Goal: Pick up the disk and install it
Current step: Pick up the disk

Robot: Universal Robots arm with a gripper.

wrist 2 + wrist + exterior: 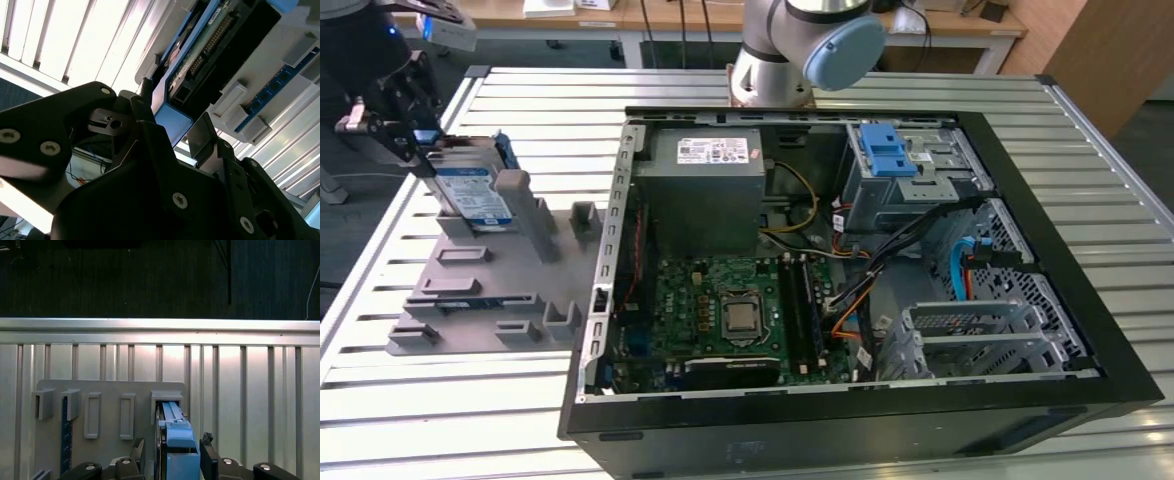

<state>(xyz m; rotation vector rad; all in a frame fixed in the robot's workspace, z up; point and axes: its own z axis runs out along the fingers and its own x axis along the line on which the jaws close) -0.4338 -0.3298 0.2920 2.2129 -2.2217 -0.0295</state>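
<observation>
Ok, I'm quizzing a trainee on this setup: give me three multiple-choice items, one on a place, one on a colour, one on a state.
1. Where is the disk? A) in the drive cage B) upright in the grey fixture beside the computer case C) flat on the table
2. Its rails are: A) red B) blue C) yellow
3. The computer case is: A) open B) closed C) wrapped
Answers: 1 B, it stands in the fixture's slot, gripper at its end. 2 B, blue shows in both wrist views. 3 A, the motherboard is exposed.
</observation>
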